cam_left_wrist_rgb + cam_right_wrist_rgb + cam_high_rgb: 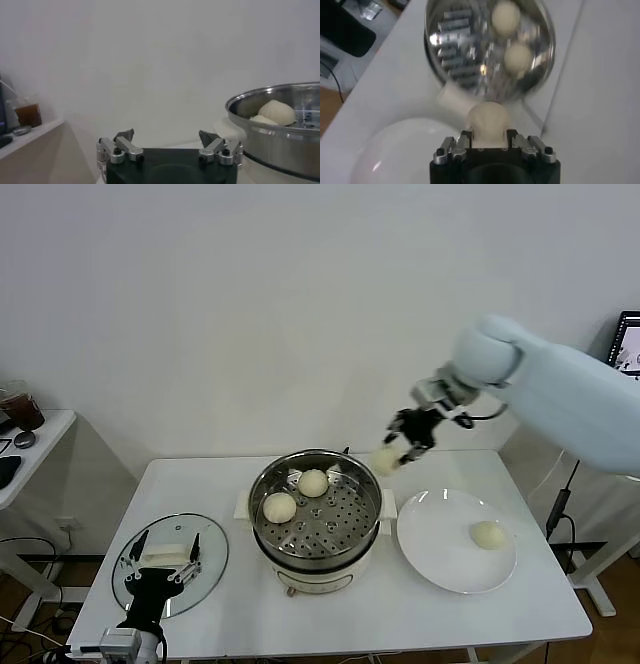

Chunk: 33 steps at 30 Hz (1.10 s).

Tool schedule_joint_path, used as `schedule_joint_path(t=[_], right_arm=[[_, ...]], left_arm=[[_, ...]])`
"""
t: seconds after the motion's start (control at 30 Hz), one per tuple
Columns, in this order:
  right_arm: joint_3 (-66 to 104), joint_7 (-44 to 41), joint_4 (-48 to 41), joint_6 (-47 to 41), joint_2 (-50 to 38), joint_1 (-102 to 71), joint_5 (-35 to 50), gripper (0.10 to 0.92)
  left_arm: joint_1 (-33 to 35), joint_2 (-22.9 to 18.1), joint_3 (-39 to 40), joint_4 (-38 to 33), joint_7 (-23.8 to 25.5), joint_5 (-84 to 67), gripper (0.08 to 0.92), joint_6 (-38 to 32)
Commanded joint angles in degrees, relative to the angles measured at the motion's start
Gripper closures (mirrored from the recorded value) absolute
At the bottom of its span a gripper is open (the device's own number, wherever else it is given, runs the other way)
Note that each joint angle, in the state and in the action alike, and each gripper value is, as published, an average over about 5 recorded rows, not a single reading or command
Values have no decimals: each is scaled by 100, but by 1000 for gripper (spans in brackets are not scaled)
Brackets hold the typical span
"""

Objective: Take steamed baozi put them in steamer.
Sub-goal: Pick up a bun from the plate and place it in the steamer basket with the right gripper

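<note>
Stainless steel steamer point(316, 519) sits centre of the frame on the white surface point(500, 609), w/ two baozi on its perforated tray: one at the tray's left point(279, 507), one toward the back point(313, 482). We see the right hand point(405, 449) raised right of centre, above and just beyond the steamer's right rim, clamped on a third baozi point(387, 461); the right wrist view shows that bun point(488, 120) pinched between the fingers point(461, 143) w/ the steamer point(470, 55) below it. A fourth baozi point(488, 535) lies on the white plate point(440, 549), lower right, just beside the steamer. Left hand point(166, 566) rests lower left over the glass lid point(208, 559), its fingers point(124, 135) spread apart and holding nothing; we catch the steamer rim point(270, 97) at that view's right edge.
</note>
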Motion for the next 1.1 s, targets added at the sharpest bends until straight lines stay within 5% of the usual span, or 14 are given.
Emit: schedule_joint_path(t=[0.03, 0.3, 0.87, 1.1], right_arm=[[-1030, 410, -100, 1599, 1839, 122, -794, 592], [-1189, 399, -294, 2199, 1853, -247, -1583, 569], [-1164, 500, -127, 2458, 1819, -601, -1811, 531], [-1107, 473, -60, 2462, 1654, -415, -1685, 411]], left_arm=[[6, 7, -67, 13, 1, -3, 177, -1], [-17, -11, -99, 74, -10, -19, 177, -7], [-103, -46, -83, 245, -16, -11, 177, -10], [-100, -53, -94, 255, -24, -21, 177, -14]])
